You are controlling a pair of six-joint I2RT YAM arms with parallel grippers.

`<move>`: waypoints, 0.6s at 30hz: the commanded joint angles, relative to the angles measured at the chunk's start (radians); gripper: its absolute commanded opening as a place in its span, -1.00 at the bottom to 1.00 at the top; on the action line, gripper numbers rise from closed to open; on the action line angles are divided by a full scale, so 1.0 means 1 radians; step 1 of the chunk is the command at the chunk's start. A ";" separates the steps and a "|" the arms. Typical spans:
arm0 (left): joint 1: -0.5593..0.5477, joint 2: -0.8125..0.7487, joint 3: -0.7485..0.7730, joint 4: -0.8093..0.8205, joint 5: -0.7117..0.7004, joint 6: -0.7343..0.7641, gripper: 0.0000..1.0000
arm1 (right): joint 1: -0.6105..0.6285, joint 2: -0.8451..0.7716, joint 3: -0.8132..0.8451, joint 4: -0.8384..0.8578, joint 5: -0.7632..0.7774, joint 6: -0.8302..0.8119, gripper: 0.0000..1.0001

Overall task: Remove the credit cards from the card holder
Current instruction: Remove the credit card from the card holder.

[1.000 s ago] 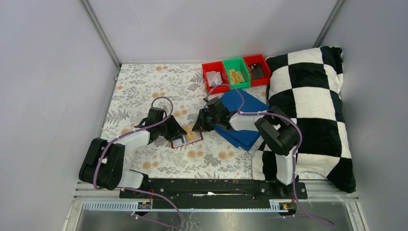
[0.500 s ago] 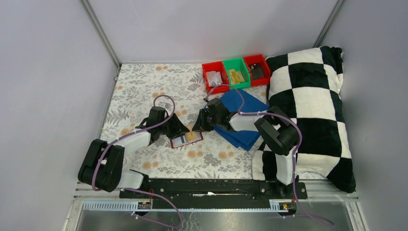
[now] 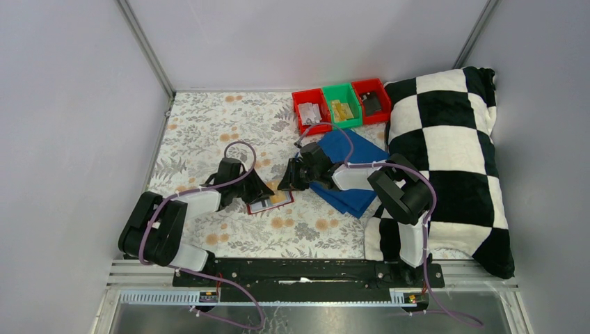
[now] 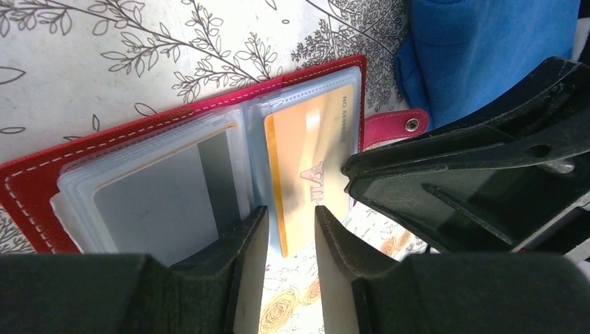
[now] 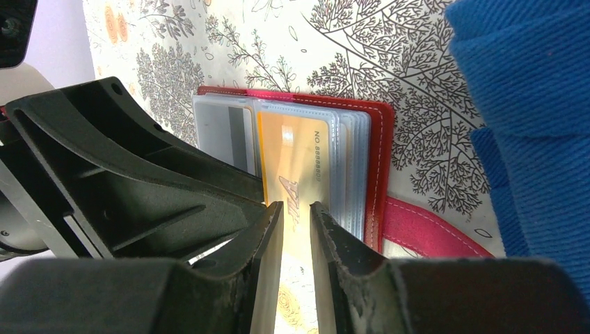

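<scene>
The red card holder [image 3: 270, 202] lies open on the floral cloth between both grippers. Its clear sleeves show a tan-yellow credit card [image 4: 313, 160] fully inside its slot and a dark grey card [image 4: 167, 202] in the other page. The strap tab [image 4: 396, 126] points toward the blue cloth. My left gripper [image 4: 289, 219] stands open by a narrow gap over the tan card's edge, clamping nothing. My right gripper [image 5: 296, 209] is low over the same tan card [image 5: 292, 167], its jaws a thin slit apart with the card showing between them.
Three small bins, red [image 3: 311, 110], green [image 3: 342, 104] and red [image 3: 371, 97], stand at the back. A folded blue cloth [image 3: 351, 174] lies under the right arm. A black-and-white checkered pillow [image 3: 452, 160] fills the right side.
The left gripper's jaws have narrowed and it has edged slightly toward the card holder. The right arm has stayed put.
</scene>
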 commanded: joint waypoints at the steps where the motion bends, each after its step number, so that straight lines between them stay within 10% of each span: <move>1: 0.000 0.014 -0.035 0.058 -0.018 0.015 -0.32 | -0.003 -0.002 -0.020 0.000 -0.003 -0.001 -0.43; 18: 0.004 -0.001 -0.063 0.210 0.050 -0.038 -1.00 | -0.005 -0.009 -0.026 -0.009 -0.010 -0.008 -0.43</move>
